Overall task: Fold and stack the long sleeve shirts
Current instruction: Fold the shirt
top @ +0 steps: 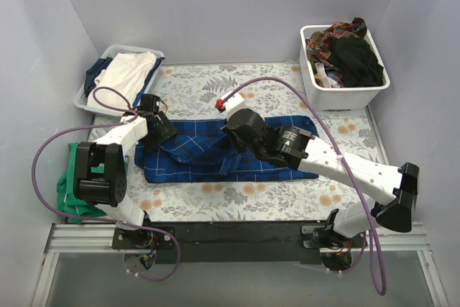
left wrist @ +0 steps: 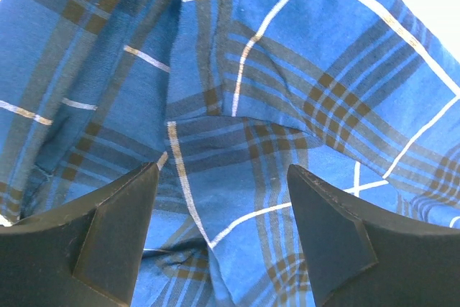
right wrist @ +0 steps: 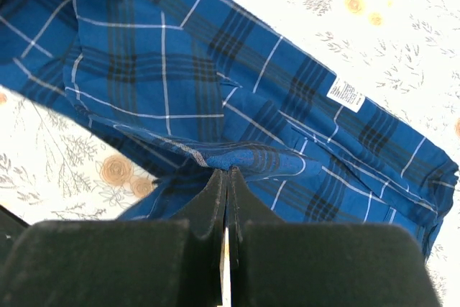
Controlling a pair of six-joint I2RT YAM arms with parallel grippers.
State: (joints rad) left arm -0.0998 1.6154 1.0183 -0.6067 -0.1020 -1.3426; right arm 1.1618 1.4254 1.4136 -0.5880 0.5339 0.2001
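At the left edge a green cloth (top: 66,188) hangs off the bench, and a basket (top: 134,49) at the far left holds white and dark garments, probably the spot for finished pieces. The left gripper (left wrist: 223,228) hovers just over the left end of the dark blue plaid shirt (top: 208,156), its fingers spread above the cloth and gripping nothing, likely ready to catch that end. The shirt lies along the middle of the bench in a long, partly folded strip. Near its centre the right gripper (right wrist: 226,177) is pressed together on a raised fold of the plaid, pinching it, seemingly to carry that layer over. A white care label (right wrist: 346,95) shows beyond. At the far right a white tub (top: 345,95) holds more crumpled clothing. The bench (top: 273,195) wears a pale floral cover, and plain grey-lilac walls (top: 215,5) close in three sides.
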